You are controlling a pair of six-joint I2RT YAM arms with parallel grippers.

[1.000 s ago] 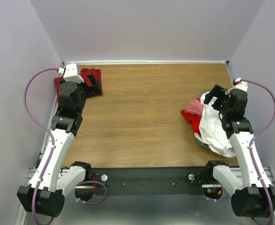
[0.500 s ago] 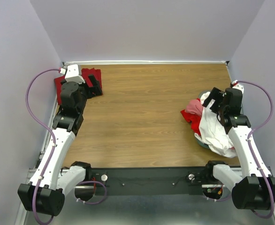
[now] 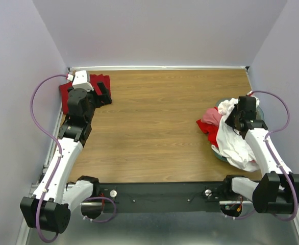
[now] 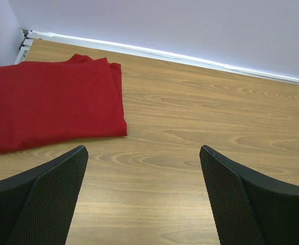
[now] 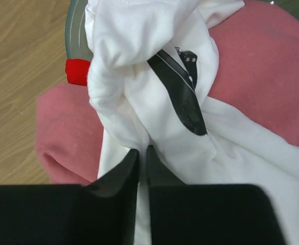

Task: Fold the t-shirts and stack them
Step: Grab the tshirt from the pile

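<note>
The teal bin [image 5: 73,20] is mostly buried under the heap, and only slivers of its rim show. The right gripper [image 5: 143,155] has its 2 black fingers nearly together, pinching a fold of the soft, crumpled white t-shirt [image 5: 139,46], which drapes over the pink t-shirt [image 5: 68,132]. Only the right wrist view shows a black studded strip [image 5: 182,92] on the white cloth; I cannot tell what it is. The left gripper [image 4: 143,153] stands wide over the wood-grain table [image 4: 216,117], near the flat-folded dark red t-shirt [image 4: 52,104] in the far left corner.
</note>
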